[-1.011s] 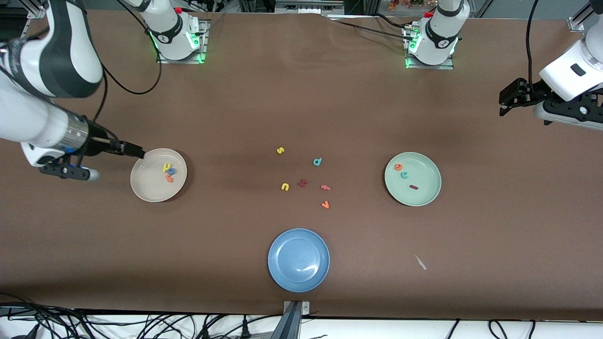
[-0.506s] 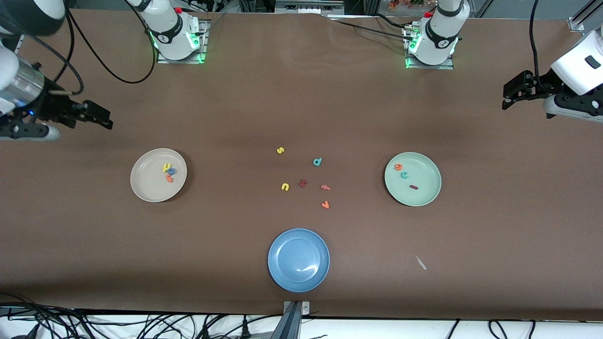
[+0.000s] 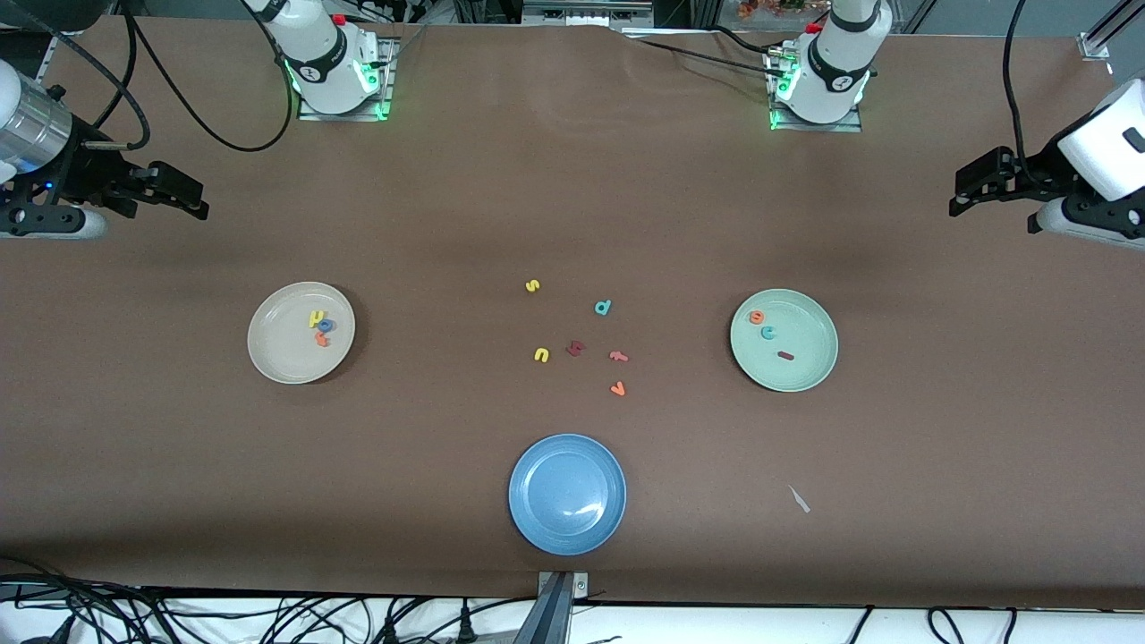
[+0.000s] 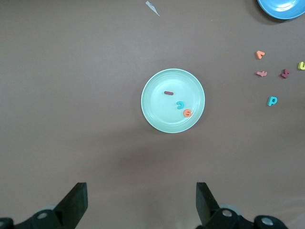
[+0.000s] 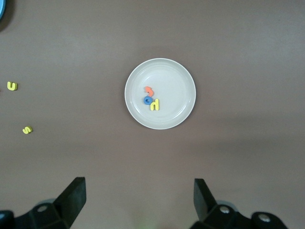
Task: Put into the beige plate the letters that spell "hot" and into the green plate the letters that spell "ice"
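1. Both grippers hang apart and empty. Right gripper (image 3: 183, 192) is up over bare table at the right arm's end, clear of the beige plate (image 3: 273, 358). Left gripper (image 3: 971, 188) is up over bare table at the left arm's end, clear of the green plate (image 3: 805, 380).
2. Beige plate holds the yellow "h" (image 3: 315, 317), blue "o" (image 3: 326, 326) and orange "t" (image 3: 322, 339), bunched and touching.
3. Green plate holds the orange "e" (image 3: 757, 316), teal "c" (image 3: 768, 332) and dark red "i" (image 3: 785, 355), spaced in a loose row.
4. Loose on the table between the plates: yellow "s" (image 3: 532, 285), teal "d" (image 3: 603, 308), yellow "u" (image 3: 541, 355), a dark red letter (image 3: 575, 348), two orange-salmon letters (image 3: 618, 357). Blue plate (image 3: 537, 528) sits nearest the front camera, nothing in it.
5. Judgement: both words look sorted; task reads as finished.
6. Handling guess: the letters look like thin foam, very light, soft, lying flat. A pinch across the outer edges, fingers low to the surface, would suit; squeezing hard may flick them away.
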